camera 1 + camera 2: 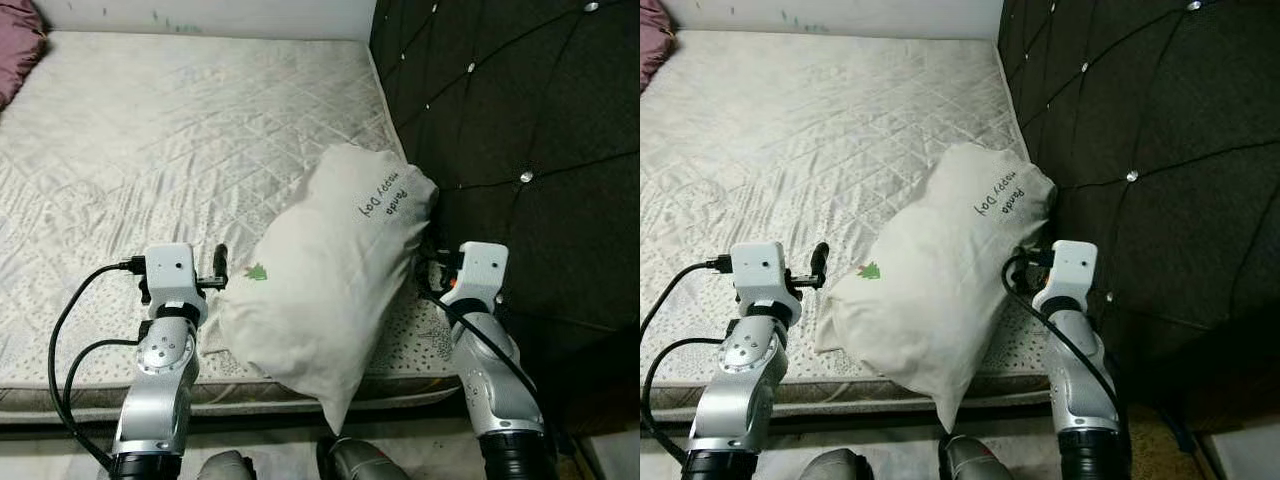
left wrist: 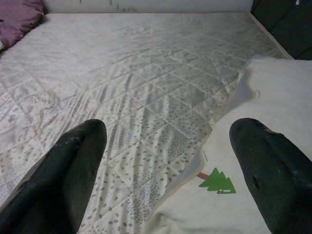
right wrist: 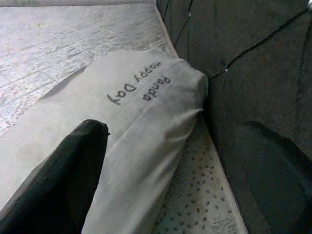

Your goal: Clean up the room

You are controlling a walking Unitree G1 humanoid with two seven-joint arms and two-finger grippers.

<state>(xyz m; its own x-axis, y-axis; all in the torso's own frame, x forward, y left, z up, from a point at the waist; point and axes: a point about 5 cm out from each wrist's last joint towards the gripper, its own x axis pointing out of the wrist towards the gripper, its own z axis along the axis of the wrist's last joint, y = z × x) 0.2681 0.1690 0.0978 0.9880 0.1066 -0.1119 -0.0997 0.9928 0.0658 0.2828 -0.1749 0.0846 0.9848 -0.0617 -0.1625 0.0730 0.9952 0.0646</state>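
A white pillow (image 1: 330, 280) is seen lying on the quilted mattress (image 1: 150, 150), at the corner where the mattress meets the dark tufted headboard (image 1: 520, 130). Its upper end, at about 1 o'clock in the head view, is pressed against the headboard; its lower corner, at about 6 o'clock, hangs past the mattress edge. Printed lettering (image 3: 139, 87) is noted near the upper end, and a small green tree motif (image 2: 217, 181) near the edge facing the left arm.

The left gripper (image 2: 170, 170) is held at the pillow's 9 o'clock side, well above the mattress. Its fingers (image 2: 73, 165) are spread wide: one is seen over bare mattress, the other over the pillow's edge just beside the tree motif. Nothing is gripped between them.

The right gripper (image 3: 190, 165) is placed at the pillow's 3 o'clock side, above the gap by the headboard. Its jaws are also wide apart: one finger hovers above the pillow's surface below the lettering, the other stands against the headboard side. The pillow is not being squeezed.

A purple cushion (image 1: 18, 55) is recorded at the mattress's far corner, at about 10 o'clock, well apart from the pillow. Black cables (image 1: 75, 330) are seen looping beside the left arm.
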